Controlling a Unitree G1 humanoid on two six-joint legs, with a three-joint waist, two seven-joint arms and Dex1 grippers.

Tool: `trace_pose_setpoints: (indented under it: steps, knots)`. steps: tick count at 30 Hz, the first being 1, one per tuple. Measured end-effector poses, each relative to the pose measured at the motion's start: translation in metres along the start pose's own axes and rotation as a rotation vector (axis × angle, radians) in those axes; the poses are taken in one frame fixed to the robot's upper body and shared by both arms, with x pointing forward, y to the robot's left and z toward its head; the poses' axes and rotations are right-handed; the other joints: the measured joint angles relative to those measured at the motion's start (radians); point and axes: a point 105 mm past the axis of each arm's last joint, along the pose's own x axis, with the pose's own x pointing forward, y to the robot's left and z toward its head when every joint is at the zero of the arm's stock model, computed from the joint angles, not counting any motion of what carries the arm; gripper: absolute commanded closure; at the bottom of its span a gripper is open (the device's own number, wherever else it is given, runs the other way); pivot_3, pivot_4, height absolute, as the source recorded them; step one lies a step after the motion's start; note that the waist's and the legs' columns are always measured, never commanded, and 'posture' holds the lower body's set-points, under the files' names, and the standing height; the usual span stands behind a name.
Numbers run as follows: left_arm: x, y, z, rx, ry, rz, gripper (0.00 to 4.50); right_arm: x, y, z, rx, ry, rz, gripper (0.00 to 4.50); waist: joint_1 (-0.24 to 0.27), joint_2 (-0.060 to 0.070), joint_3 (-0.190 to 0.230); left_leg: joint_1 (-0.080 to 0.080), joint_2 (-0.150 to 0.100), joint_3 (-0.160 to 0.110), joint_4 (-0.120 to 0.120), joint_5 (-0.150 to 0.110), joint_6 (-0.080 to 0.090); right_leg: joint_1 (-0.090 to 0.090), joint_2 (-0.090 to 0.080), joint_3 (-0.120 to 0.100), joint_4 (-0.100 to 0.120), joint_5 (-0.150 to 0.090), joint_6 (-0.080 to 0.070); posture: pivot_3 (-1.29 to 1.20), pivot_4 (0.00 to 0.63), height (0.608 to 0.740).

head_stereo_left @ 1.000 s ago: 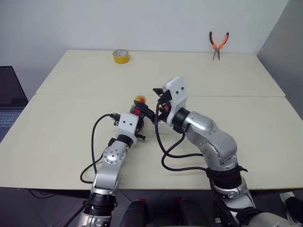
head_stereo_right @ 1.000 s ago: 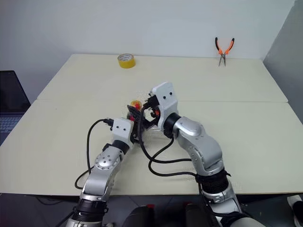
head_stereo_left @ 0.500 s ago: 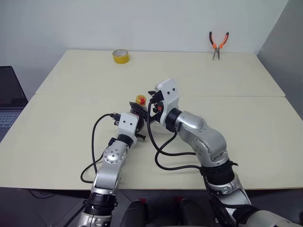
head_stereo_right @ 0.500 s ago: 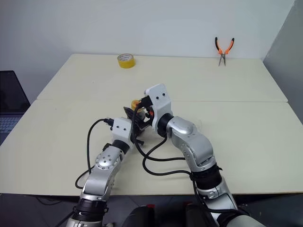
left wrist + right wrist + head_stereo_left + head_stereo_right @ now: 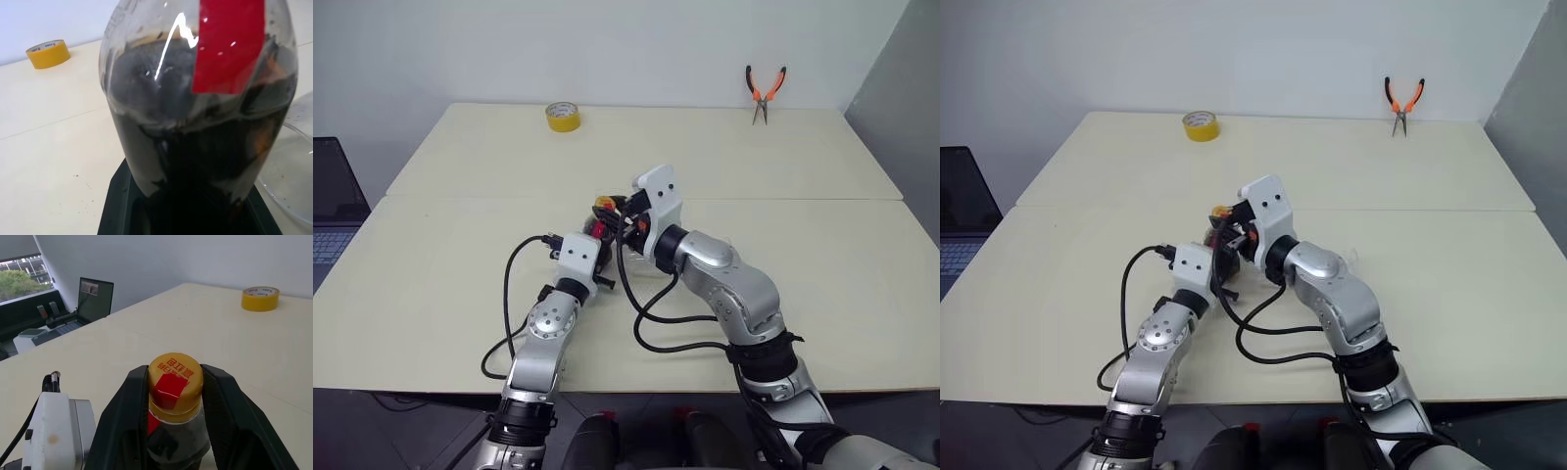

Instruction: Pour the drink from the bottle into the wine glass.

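Near the middle of the cream table [image 5: 450,284], the bottle [image 5: 195,112] stands upright, its round body clamped between the 2 black fingers of the left gripper [image 5: 190,215], which reaches in level from the near side. Dark drink [image 5: 195,166] fills most of the body, a red label [image 5: 227,44] running down the clear plastic above it. The right gripper [image 5: 175,396] comes in higher, from the right and angled leftward, with its 2 fingers [image 5: 124,416] set on either side of the yellow-orange cap [image 5: 175,382]; they look pressed against the cap's sides, though I cannot be sure from the wrist view that contact is firm. A red strip crosses the top of the cap, with red print beside it. The wine glass [image 5: 293,161] sits just beside the bottle on its right: a curved clear rim shows at the edge of the left wrist view, and a faint glint [image 5: 1351,259] shows past the right forearm; its stem and foot are hidden. Far back on the left, a yellow tape roll [image 5: 563,116] lies flat on the table. Orange-handled pliers [image 5: 765,93] lean against the wall at the far right edge. A laptop [image 5: 93,296] is open on a lower surface off the left side.
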Motion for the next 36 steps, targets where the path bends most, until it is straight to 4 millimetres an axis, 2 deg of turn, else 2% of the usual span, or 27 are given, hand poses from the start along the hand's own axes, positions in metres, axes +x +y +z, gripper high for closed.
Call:
trace_pose_setpoints:
  steps: [3,10,14,16,19,20,23,27,30,36]
  knots:
    - [0.0,0.0,0.002,0.002,-0.013,-0.001,3.78,-0.003,0.002,0.0,0.13,-0.047,0.023,3.27,0.0,0.0,0.0,0.0,0.0,0.0,0.0,0.0,0.0,0.0,0.0,0.0,0.0,0.0,0.0,0.0,0.15,0.74]
    - [0.0,-0.001,-0.002,-0.002,-0.001,-0.003,3.78,-0.004,0.01,0.005,0.226,-0.084,0.105,3.28,0.0,0.0,0.0,0.0,0.0,0.0,0.0,0.0,0.0,0.0,0.0,0.0,0.0,0.0,0.0,0.0,0.15,0.74]
    - [0.0,-0.001,-0.002,-0.001,-0.001,-0.003,3.78,-0.004,0.01,0.007,0.22,-0.094,0.1,3.28,0.0,0.0,0.0,0.0,0.0,0.0,0.0,0.0,0.0,0.0,0.0,0.0,0.0,0.0,0.0,0.0,0.15,0.74]
    - [0.001,-0.003,-0.001,-0.007,-0.004,-0.006,3.78,-0.011,-0.003,0.008,0.077,-0.105,0.021,3.28,0.001,0.0,0.0,0.0,0.0,0.0,0.0,0.0,0.0,0.0,0.0,0.0,0.0,0.0,0.0,0.0,0.15,0.74]
    - [0.001,0.004,0.0,-0.023,-0.009,0.021,3.78,-0.048,-0.04,0.012,-0.172,-0.133,-0.167,3.28,0.017,0.0,0.0,-0.005,-0.001,-0.001,0.003,0.0,0.0,-0.002,-0.001,-0.001,-0.001,0.0,0.001,0.0,0.15,0.74]
    - [0.0,0.007,0.0,-0.026,-0.008,0.037,3.78,-0.061,-0.047,0.013,-0.208,-0.14,-0.206,3.28,0.018,0.0,0.0,-0.006,-0.001,0.0,0.003,0.0,0.0,-0.004,-0.001,0.0,-0.001,0.0,0.001,0.0,0.15,0.74]
    - [0.0,0.014,0.001,-0.043,-0.013,0.072,3.78,-0.094,-0.054,0.013,-0.234,-0.169,-0.293,3.28,0.018,0.0,0.0,-0.007,0.0,0.0,0.002,0.0,0.0,-0.006,0.0,0.0,0.0,0.0,0.001,0.0,0.15,0.74]
    - [0.005,0.011,0.008,-0.075,-0.04,0.068,3.78,-0.137,-0.069,0.015,-0.268,-0.217,-0.501,3.28,0.021,0.0,0.0,-0.007,0.0,-0.001,0.003,0.0,0.0,-0.006,0.001,-0.001,0.001,0.0,0.001,0.0,0.15,0.74]
    - [0.006,0.013,0.012,-0.078,-0.05,0.072,3.78,-0.169,-0.08,0.0,-0.287,-0.182,-0.636,3.28,0.022,0.0,0.0,-0.007,0.0,0.0,0.003,0.0,0.0,-0.006,0.001,0.0,0.0,0.0,0.001,0.0,0.15,0.74]
    - [0.008,0.014,0.01,-0.092,-0.045,0.077,3.78,-0.205,-0.084,-0.042,-0.22,-0.06,-0.743,3.28,0.022,0.0,0.0,-0.007,0.0,0.0,0.003,0.0,0.0,-0.005,0.001,0.0,0.0,0.0,0.001,0.0,0.15,0.74]
